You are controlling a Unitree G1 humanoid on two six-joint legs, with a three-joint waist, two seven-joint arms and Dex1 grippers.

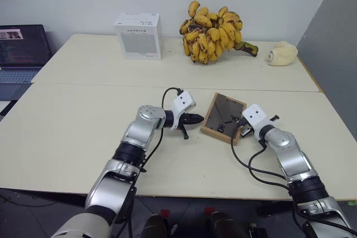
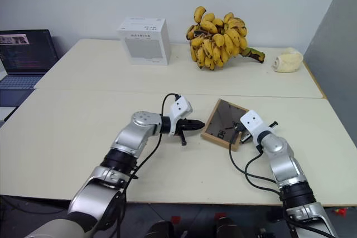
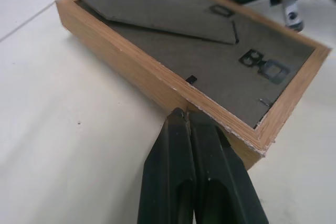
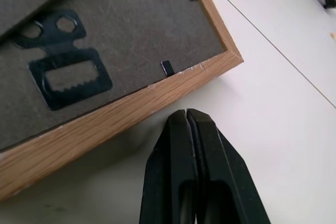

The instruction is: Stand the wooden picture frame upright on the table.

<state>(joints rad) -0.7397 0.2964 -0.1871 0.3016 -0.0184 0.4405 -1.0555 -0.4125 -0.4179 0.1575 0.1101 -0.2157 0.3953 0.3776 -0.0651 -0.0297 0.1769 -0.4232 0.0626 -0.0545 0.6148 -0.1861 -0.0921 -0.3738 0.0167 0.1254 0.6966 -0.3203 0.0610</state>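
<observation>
Light-wood picture frame [image 1: 223,117], grey back up

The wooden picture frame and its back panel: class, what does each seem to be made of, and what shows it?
Wooden picture frame: looks like light unvarnished wood, with visible grain and chipped pale edges. Back panel: matte dark grey, probably pressed board. Hanger plate: black, likely metal, with a toothed slot.

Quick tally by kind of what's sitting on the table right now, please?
wooden picture frame: 1
white box: 1
banana bunch: 1
pale cream lump, far right: 1
Total: 4
</observation>
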